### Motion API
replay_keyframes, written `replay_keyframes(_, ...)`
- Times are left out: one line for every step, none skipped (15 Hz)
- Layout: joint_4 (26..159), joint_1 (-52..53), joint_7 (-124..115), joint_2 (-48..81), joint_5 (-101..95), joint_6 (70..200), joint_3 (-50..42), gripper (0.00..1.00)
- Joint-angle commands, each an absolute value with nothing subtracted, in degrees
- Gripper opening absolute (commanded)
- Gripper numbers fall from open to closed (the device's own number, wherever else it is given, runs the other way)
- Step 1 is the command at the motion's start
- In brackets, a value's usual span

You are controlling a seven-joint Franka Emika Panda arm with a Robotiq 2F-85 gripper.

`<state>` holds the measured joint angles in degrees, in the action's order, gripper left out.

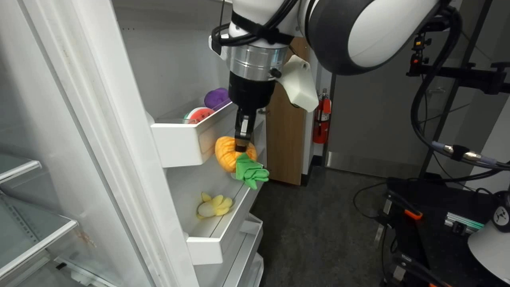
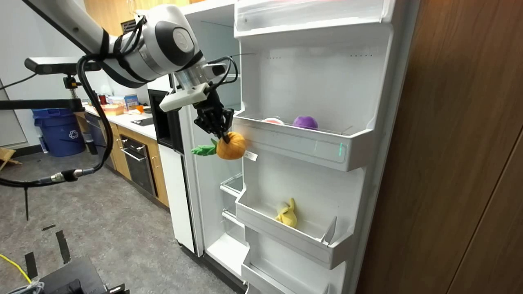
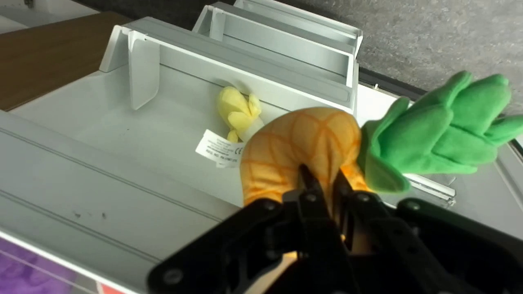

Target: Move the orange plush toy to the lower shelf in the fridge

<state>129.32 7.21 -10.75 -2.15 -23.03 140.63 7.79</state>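
Orange pineapple plush point(image 2: 231, 149): held in the air just outside the front wall of the upper door bin point(image 2: 302, 145), near one corner, higher than the lower door bin point(image 2: 286, 235); whether it touches that wall, cannot tell
End effector point(image 3: 322, 175): clamped on the orange body, pinching its fabric
Green leaves point(image 3: 441, 134): sticking out sideways, clear of the grip
Peeled-banana plush point(image 1: 215, 206): inside the lower door bin, behind its front edge
Watermelon plush point(image 1: 200, 114): in the upper door bin, behind its front edge
Purple plush point(image 1: 216, 98): same bin, near the watermelon plush
Fridge point(image 2: 314, 77): door open; in an exterior view, past the near end of the white counter point(image 2: 122, 119)
Blue recycling bin point(image 2: 60, 132): on the floor by the counter's far corner
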Motion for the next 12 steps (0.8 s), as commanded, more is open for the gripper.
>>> replay_keyframes(130.5, 7.1, -11.5, -3.6, -24.1, 140.1, 8.0, 0.03)
replay_keyframes(130.3, 7.0, -12.1, -3.8, -23.9, 139.5, 7.9, 0.03)
replay_keyframes(129.9, 7.0, -12.8, -3.8, -23.4, 138.9, 7.9, 0.03)
replay_keyframes(129.7, 7.0, -13.2, -4.0, -22.8, 138.1, 7.9, 0.03)
replay_keyframes(129.6, 7.0, -13.5, -4.2, -22.5, 137.4, 7.9, 0.03)
replay_keyframes(129.7, 7.0, -13.7, -4.6, -22.4, 136.9, 8.0, 0.03)
replay_keyframes(129.4, 7.0, -12.8, -2.8, -23.0, 138.8, 8.0, 0.11)
replay_keyframes(129.4, 7.0, -13.0, -3.1, -23.0, 138.3, 8.0, 0.11)
replay_keyframes(129.4, 7.0, -13.2, -3.3, -23.0, 138.1, 8.0, 0.11)
replay_keyframes(129.4, 7.0, -13.2, -3.4, -23.0, 138.0, 8.0, 0.11)
replay_keyframes(129.4, 7.0, -13.2, -3.4, -23.0, 137.9, 8.0, 0.11)
replay_keyframes(129.4, 7.0, -13.2, -3.4, -23.0, 137.9, 8.0, 0.11)
